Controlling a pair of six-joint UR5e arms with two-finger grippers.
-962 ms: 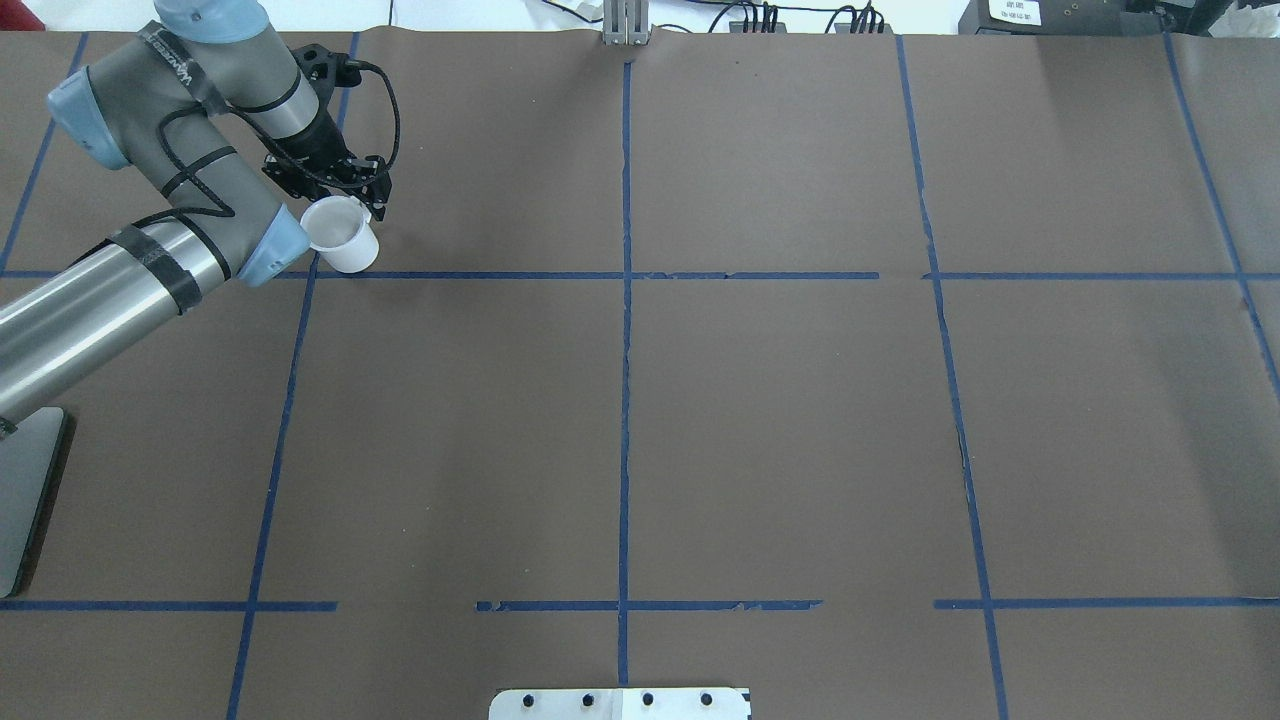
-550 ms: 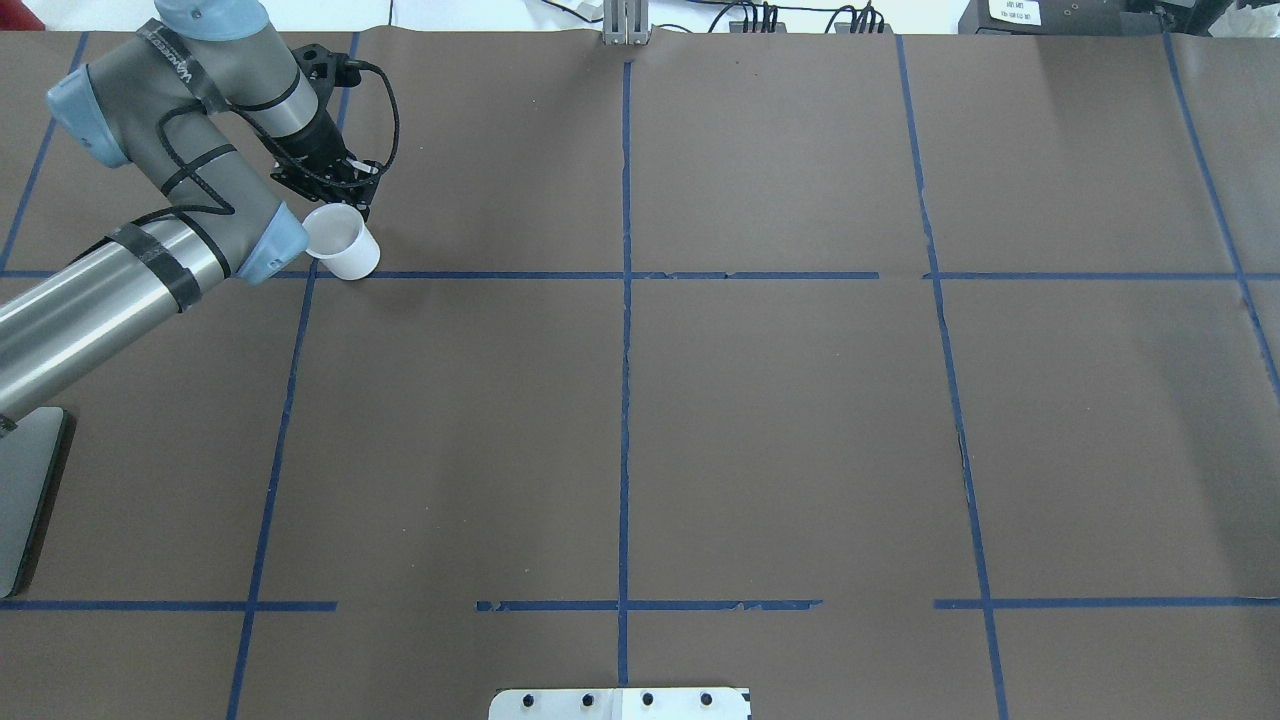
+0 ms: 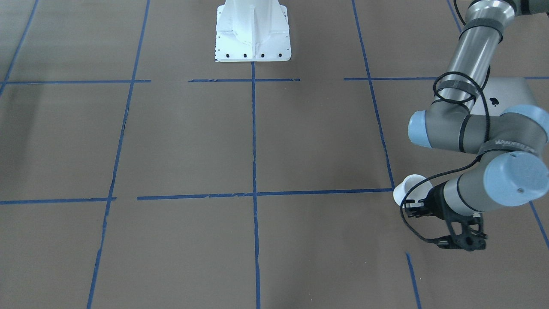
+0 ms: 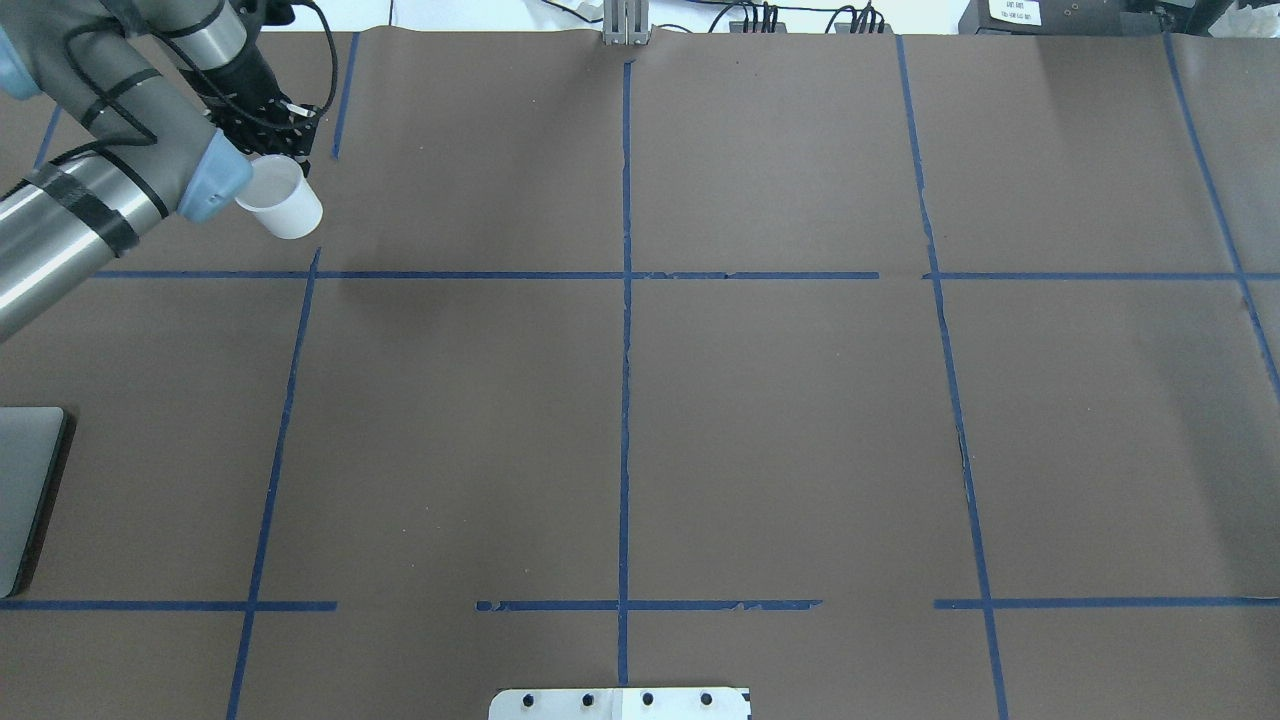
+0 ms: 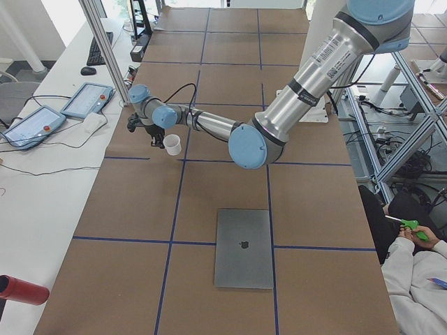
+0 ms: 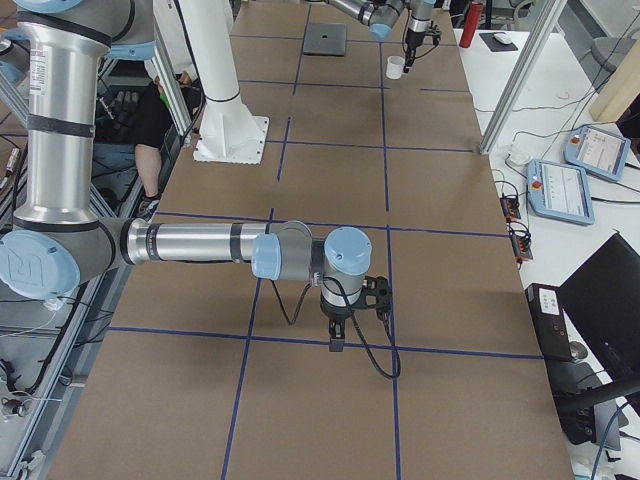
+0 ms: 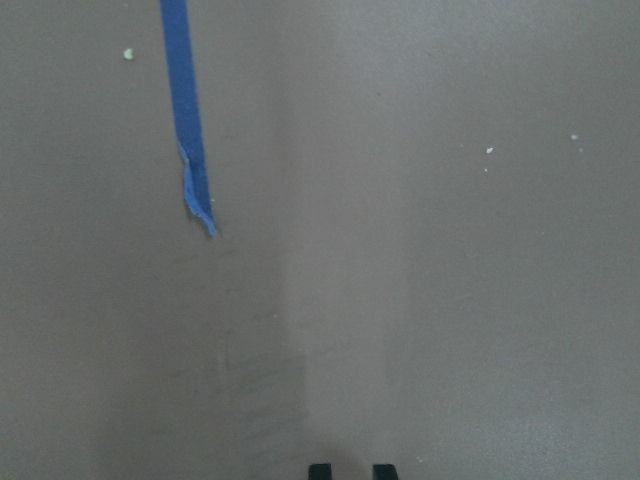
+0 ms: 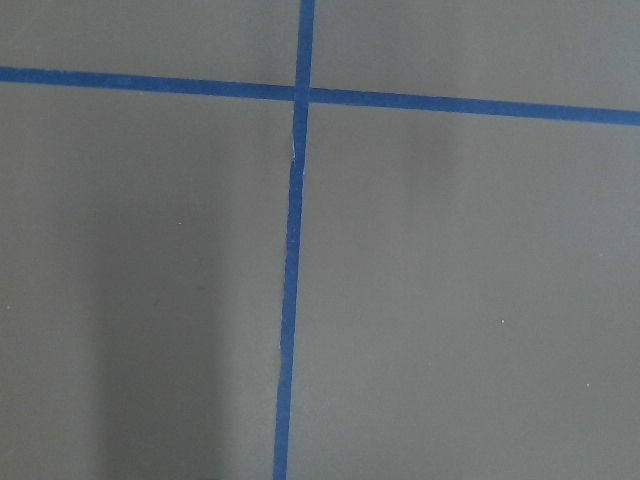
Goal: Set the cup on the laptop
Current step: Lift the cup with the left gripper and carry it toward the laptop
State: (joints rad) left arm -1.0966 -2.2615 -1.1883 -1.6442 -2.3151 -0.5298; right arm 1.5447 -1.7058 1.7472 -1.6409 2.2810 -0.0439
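Toward the table's far left: your cup (image 4: pixel 285 205) is held above the surface, pinched by the left gripper (image 4: pixel 288 150).
Laptop (image 5: pixel 244 248): shut, flat near the table's left end, well apart from the cup.
Room: brown table (image 4: pixel 800 420), crossed by blue tape (image 4: pixel 625 400), stretches between them.
In the way: the left arm's elbow (image 5: pixel 248 145) hangs over that stretch.
Right gripper (image 6: pixel 335 343): points down; it is empty, but you cannot tell whether it is open or closed.

The brown table (image 4: pixel 780 420) is marked into a grid of large squares by lines of blue tape (image 4: pixel 624 400). A closed silver-grey laptop (image 5: pixel 243 248) lies flat at its left end, on the near side. A white base plate (image 4: pixel 620 703) sits at the middle of the near edge.
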